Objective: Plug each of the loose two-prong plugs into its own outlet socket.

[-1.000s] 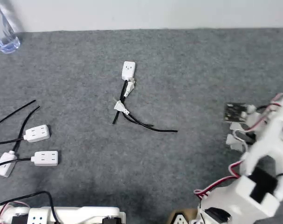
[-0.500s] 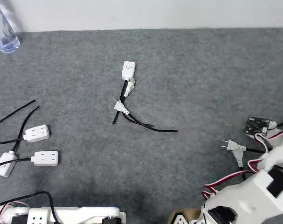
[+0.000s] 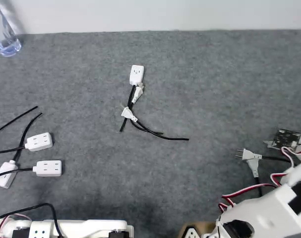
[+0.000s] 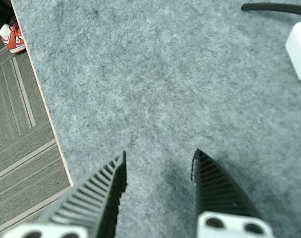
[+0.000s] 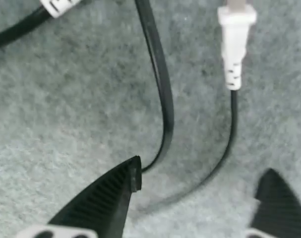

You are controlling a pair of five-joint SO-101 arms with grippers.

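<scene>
Lying on grey carpet (image 3: 214, 74), a loose white plug (image 3: 247, 155) sits just ahead of the right gripper (image 5: 202, 181), whose fingers spread wide; the left gripper (image 4: 159, 166), also spread, hangs well apart from that plug.

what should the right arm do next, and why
Probably ease the right tool forward over the white two-prong plug and shut on its body. The tool is open and empty, and the plug lies loose on the grey carpet just ahead of it, its black cord trailing back toward the tool.
</scene>
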